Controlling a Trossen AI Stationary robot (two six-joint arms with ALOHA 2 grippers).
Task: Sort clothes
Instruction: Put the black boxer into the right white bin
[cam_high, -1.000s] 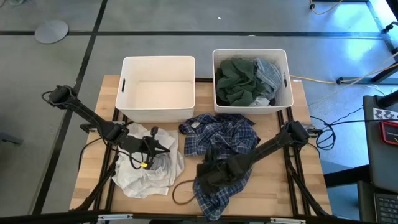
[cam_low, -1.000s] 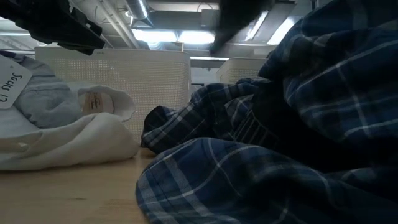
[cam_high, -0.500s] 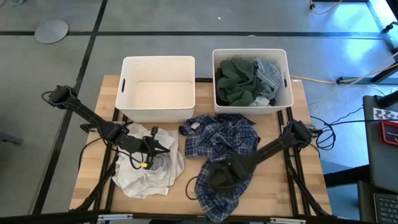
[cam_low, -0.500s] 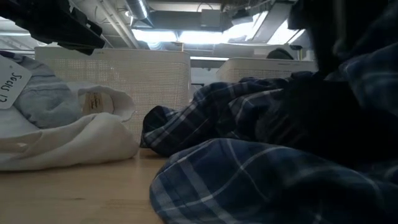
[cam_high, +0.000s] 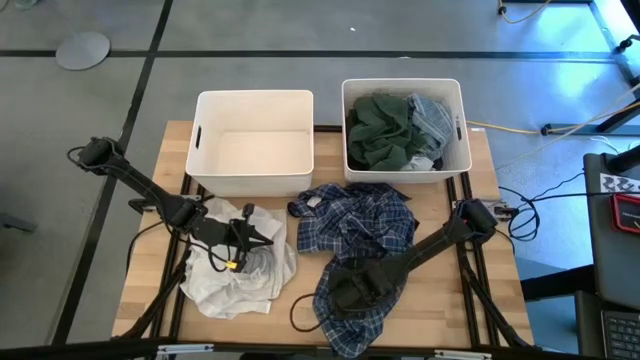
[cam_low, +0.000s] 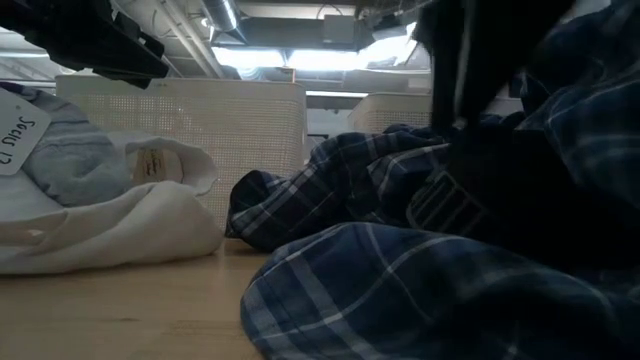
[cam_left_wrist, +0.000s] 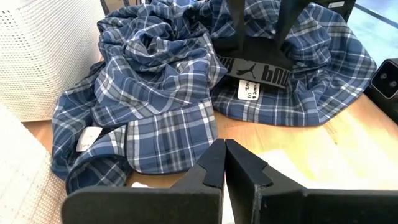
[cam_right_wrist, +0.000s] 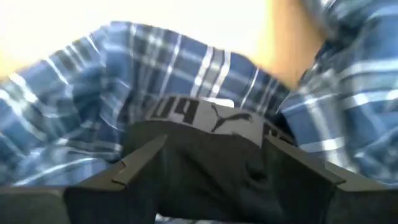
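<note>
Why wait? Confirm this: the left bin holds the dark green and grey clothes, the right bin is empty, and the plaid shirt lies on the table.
Bins swapped. The high view shows the right bin holding the dark green and grey clothes, the left bin empty. The plaid shirt does lie on the table.

navy-and-white plaid shirt (cam_high: 355, 230), white bins (cam_high: 254, 141), dark green garment (cam_high: 380, 128).
</note>
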